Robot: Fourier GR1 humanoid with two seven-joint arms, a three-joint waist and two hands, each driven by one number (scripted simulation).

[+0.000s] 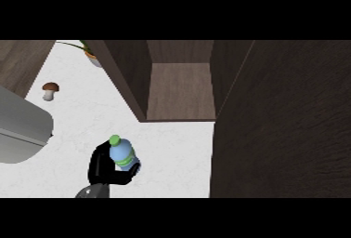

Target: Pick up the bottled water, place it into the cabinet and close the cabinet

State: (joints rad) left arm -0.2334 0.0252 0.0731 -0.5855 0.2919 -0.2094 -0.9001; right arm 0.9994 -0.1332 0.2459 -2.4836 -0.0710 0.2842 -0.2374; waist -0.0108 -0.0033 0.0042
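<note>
The door (pixel 281 121) rises closest, a tall flat slab of dark brown wood with a fine streaky grain. It stands swung open and fills the right side of the view. Below and to its left spreads the counter (pixel 171 158), a smooth white top with faint grey marbling. The cabinet (pixel 126 79) stands on it at upper centre, a box with dark wood walls. Its mouth is open, showing a lighter brown, grained floor inside. At the left edge sits a large pale grey body (pixel 21 125) with rounded corners and a thin seam across it; what it is cannot be told. The left hand (pixel 101 168), black and glossy on a grey forearm, comes in from the lower edge. Its fingers and thumb are curled round the bottle (pixel 123 153), gripping its lower half. The bottle is a small rounded cylinder of pale blue clear plastic with a green band and a green cap (pixel 114 139), tilted with the cap toward the upper left. It lies outside the cabinet, over the counter and well down and left of the open mouth. A mushroom (pixel 49 91) with a brown cap and white stem stands upright on the counter at upper left. A potted plant (pixel 93 58) with thin green leaves shows just beside the cabinet's left wall.
</note>
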